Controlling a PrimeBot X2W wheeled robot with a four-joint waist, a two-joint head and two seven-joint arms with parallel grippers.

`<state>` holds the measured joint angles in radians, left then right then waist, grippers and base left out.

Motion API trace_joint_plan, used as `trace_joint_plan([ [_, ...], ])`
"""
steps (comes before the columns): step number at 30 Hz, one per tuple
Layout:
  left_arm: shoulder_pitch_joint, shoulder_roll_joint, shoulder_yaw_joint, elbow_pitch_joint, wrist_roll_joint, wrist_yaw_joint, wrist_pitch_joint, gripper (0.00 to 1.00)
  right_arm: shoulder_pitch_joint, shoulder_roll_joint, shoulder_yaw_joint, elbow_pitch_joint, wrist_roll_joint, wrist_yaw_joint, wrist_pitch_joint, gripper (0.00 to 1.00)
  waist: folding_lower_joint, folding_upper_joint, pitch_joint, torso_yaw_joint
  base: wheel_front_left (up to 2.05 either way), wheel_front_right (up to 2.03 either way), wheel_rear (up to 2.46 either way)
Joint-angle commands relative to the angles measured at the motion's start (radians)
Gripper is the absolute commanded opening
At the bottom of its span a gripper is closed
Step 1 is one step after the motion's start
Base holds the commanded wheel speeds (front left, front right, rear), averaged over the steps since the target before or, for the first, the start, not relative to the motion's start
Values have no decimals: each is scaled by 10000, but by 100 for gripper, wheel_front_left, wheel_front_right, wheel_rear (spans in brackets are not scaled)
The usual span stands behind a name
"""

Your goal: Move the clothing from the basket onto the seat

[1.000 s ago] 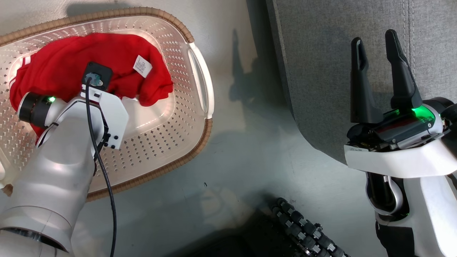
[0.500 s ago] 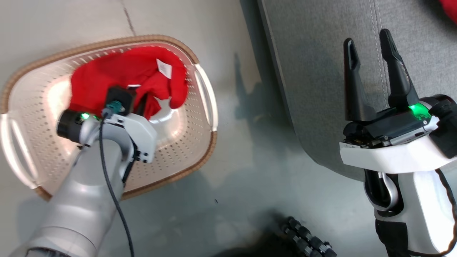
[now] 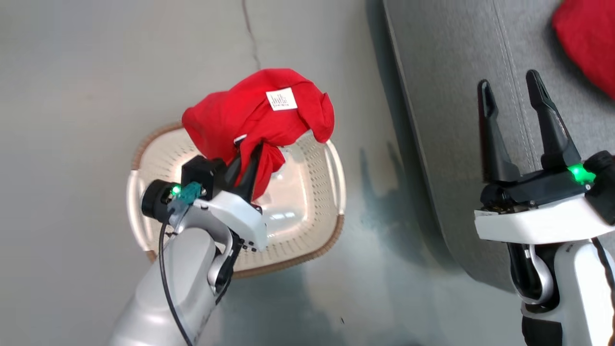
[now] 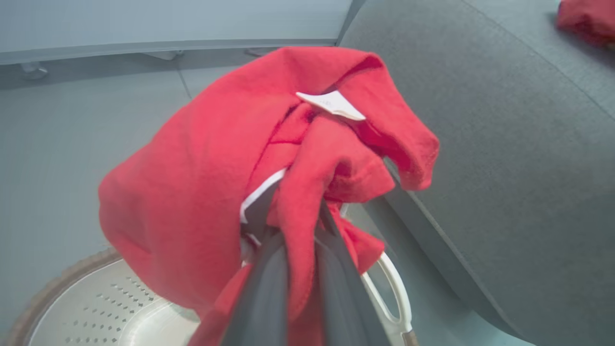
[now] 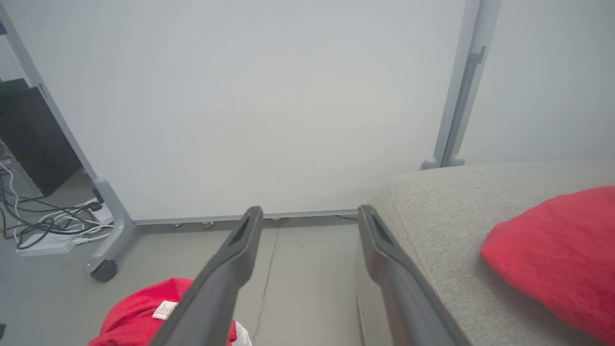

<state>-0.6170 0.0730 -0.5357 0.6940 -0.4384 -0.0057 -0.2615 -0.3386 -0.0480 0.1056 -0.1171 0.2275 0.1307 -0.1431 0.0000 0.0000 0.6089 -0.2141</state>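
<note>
Clenching my left gripper (image 3: 245, 161) on a red garment (image 3: 250, 113), I held it above the basket (image 3: 312, 230), near the seat (image 3: 447, 120), where another garment (image 3: 586, 43) lay; my right gripper (image 3: 508, 79) stood open, empty.

the left hand (image 4: 295, 211) has its two dark fingers (image 4: 262, 288) pinched together on a fold of a red garment (image 4: 192, 182), which hangs bunched over the basket (image 4: 72, 312). a white label (image 4: 331, 103) sticks out near the top of the cloth, and a strip of white trim (image 4: 259, 192) shows just beside the fingers. the basket's white handle (image 4: 391, 288) lies near the grey sofa (image 4: 504, 168). a second red garment (image 4: 586, 19) rests on the sofa, well apart. behind is grey floor (image 4: 57, 144).
</note>
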Motion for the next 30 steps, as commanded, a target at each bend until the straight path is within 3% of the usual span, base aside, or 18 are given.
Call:
trace_joint_plan([
  [1, 284, -5, 155, -440, 28, 48, -42, 0, 241, -59, -120, -64, -107, 2, 134, 100, 0, 0, -996, 806, 0, 0, 0],
  [13, 1712, 104, 1118, -3603, 436, 248, -42, 0, 1378, -56, -434, -410, -250, 2, 1041, 100, 0, 0, -2783, 1549, 0, 0, 0],
  [20, 2162, 178, 1497, -5037, 624, 77, -43, 0, 2020, -56, -349, -371, -139, 2, 1389, 100, 0, 0, -3813, 1668, 0, 0, 0],
  [30, 3158, 496, 1563, -6799, 898, 253, -21, 0, 2772, -55, -159, -335, 2, 2, 1666, 100, 0, 0, -4938, 1646, 0, 0, 0],
])
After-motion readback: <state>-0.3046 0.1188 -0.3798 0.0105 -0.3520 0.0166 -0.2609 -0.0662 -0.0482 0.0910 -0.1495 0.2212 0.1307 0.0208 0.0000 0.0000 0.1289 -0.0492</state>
